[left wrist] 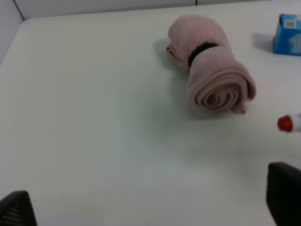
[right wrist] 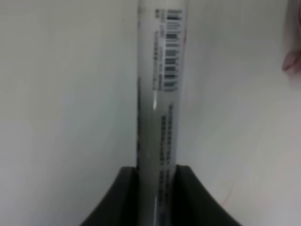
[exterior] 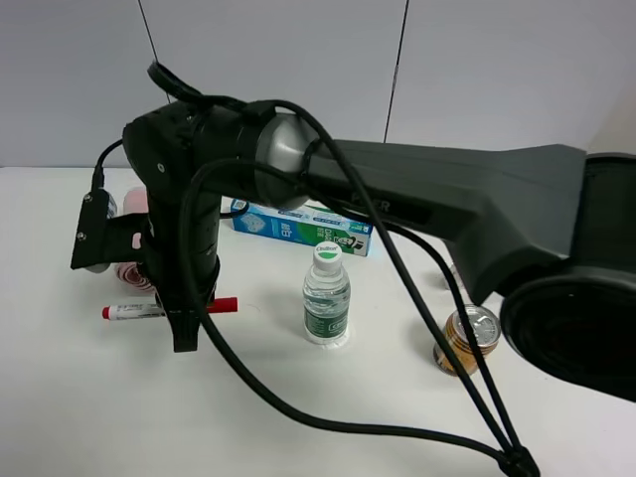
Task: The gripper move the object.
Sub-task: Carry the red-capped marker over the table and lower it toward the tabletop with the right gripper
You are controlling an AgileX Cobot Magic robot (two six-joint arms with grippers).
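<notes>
The white table (exterior: 99, 417) carries all items but the pen, and positions are given from the water bottle (exterior: 326, 298), which stands upright with its cap on. Nearest the camera, a metal can (exterior: 467, 340) stands upright to the right of the bottle and slightly in front of it, well apart. To the left of the bottle, at about the same depth, the marker pen (exterior: 134, 311) is held up off the table with its red cap toward the bottle. The right gripper (exterior: 186, 333) reaches across from the right and stands over the pen. In the right wrist view its two black fingers (right wrist: 124, 197) press the printed barrel (right wrist: 160, 94) from both sides, so the jaws are clamped on the pen. Farther left of the bottle and beyond the pen lies a rolled pink towel (left wrist: 214, 70) bound with a black band. The left gripper (left wrist: 150, 205) has its jaws spread wide with nothing between them. Directly behind the bottle lies a blue-green toothpaste box (exterior: 298, 227).
</notes>
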